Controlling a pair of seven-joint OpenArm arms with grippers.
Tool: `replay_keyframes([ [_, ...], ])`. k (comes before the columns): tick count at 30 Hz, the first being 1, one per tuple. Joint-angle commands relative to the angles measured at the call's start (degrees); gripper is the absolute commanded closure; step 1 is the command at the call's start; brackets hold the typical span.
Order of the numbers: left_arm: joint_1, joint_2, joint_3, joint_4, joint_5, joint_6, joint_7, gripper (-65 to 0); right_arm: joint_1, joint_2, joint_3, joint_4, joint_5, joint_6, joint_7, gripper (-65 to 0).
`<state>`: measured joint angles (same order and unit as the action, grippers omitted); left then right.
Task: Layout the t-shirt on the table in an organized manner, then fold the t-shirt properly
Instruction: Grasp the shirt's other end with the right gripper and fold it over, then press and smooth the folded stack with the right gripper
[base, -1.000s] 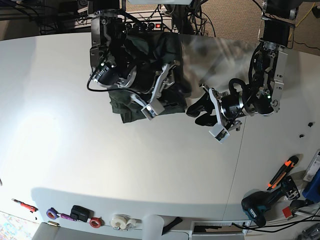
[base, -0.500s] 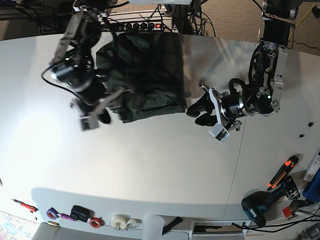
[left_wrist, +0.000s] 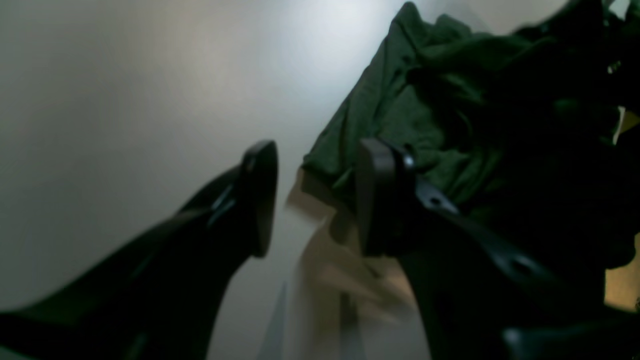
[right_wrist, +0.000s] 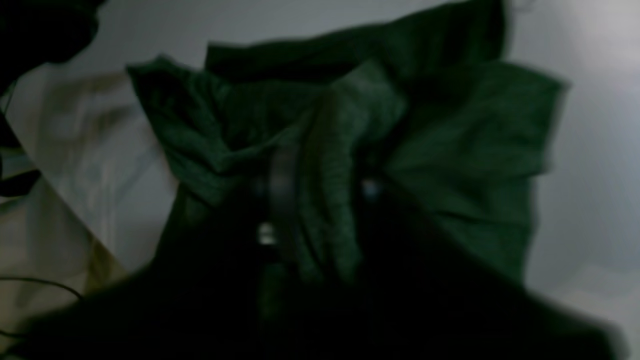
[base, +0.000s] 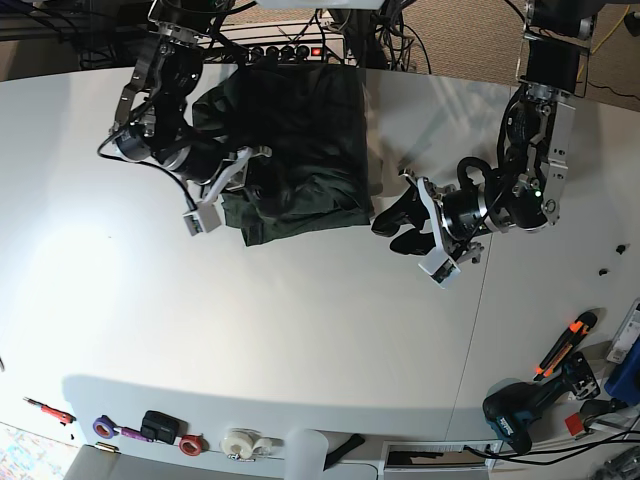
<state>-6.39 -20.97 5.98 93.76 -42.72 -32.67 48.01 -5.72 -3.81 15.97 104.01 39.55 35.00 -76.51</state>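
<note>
T-shirt (base: 300, 150) soft, limp, light; take edge hem. Right gripper (right_wrist: 320, 200) fingers pinch bunched fold; left gripper (left_wrist: 315, 200) fingers spread, empty, cloth just beyond tips.

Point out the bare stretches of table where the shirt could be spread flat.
The widest bare patch of the table lies in front of the t-shirt, between it and the tape rolls along the near edge. The end beyond the right gripper is bare too. Around the left gripper and the tools it is crowded.

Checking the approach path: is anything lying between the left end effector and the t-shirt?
Nothing visible. The left end effector is open beside the t-shirt, with only bare table between them; its wrist view shows the cloth edge just past the fingertips.
</note>
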Motion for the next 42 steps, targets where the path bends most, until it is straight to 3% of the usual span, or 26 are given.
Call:
replay_keyframes([
  [1, -1.1, -0.3, -0.3, 1.0, -1.0, -0.2, -1.4, -26.6, 0.7, 0.2, -0.6, 0.9, 1.6, 0.3, 1.1, -3.9],
  [2, -1.1, -0.3, -0.3, 1.0, -1.0, -0.2, -1.3, -26.6, 0.7, 0.2, -1.1, 0.9, 1.6, 0.3, 1.1, -0.1],
  [10, -1.1, -0.3, -0.3, 1.0, -0.9, -0.2, -1.3, -26.6, 0.6, 0.2, -4.8, 2.3, 1.7, 0.3, -1.6, 0.0],
  [16, -1.1, -0.3, -0.3, 1.0, -0.8, -0.2, -1.3, -26.6, 0.1, 0.2, -5.1, 9.4, 1.7, 0.3, -3.5, 0.0],
  [26, -1.1, -0.3, -0.3, 1.0, -0.8, -0.2, -1.5, -26.6, -9.4, 0.2, -5.1, 20.3, 2.3, 0.3, -3.5, 0.0],
  [31, -1.1, -0.3, -0.3, 1.0, -0.8, -0.2, -1.5, -26.6, -13.4, 0.2, -5.2, 20.3, 7.1, 2.8, -3.5, 0.0],
  [37, -1.1, -0.3, -0.3, 1.0, -0.8, -0.2, -1.5, -26.6, -14.9, 0.2, -5.2, 20.3, 14.7, 2.9, -3.5, 0.0],
  [42, -1.1, -0.3, -0.3, 1.0, -0.8, -0.2, -1.5, -26.6, -14.9, 0.2, -5.2, 20.3, 15.5, 2.9, -3.5, -1.6],
])
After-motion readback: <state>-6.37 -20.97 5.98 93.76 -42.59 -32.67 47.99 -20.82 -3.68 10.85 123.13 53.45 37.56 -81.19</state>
